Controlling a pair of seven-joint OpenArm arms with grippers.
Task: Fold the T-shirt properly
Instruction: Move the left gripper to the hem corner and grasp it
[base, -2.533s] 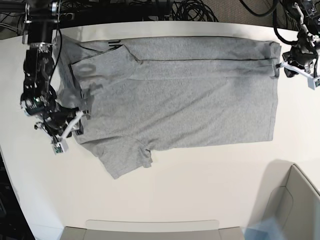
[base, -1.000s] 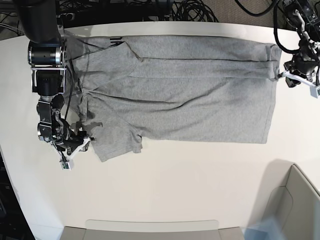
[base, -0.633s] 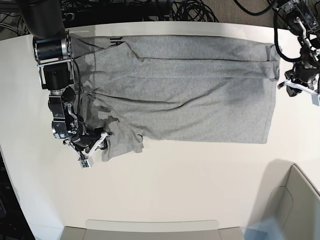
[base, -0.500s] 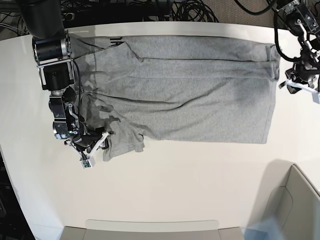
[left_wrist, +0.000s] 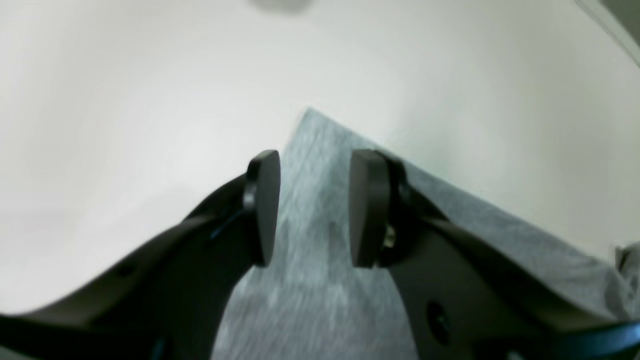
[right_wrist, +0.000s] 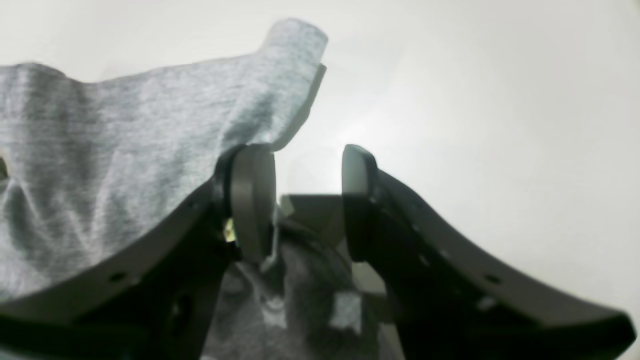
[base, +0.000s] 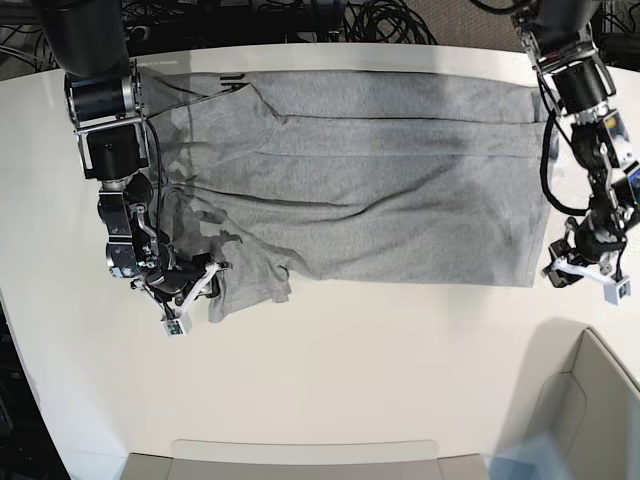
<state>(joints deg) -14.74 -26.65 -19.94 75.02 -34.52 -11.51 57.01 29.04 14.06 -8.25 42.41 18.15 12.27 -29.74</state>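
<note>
The T-shirt (base: 370, 180) is lying spread across the far half of the white bench (base: 350, 380), plain grey side showing, with a sliver of black lettering peeking out at its upper left edge. One short sleeve (base: 248, 285) is sitting bunched at the lower left. The right gripper (base: 190, 290) is hovering just beside that sleeve with its jaws parted; in the right wrist view grey cloth (right_wrist: 125, 150) is draping over one finger (right_wrist: 252, 200), not pinched. The left gripper (base: 580, 275) is hovering high over the shirt's lower right corner, jaws parted and straddling the corner of fabric (left_wrist: 312, 210) without closing on it.
</note>
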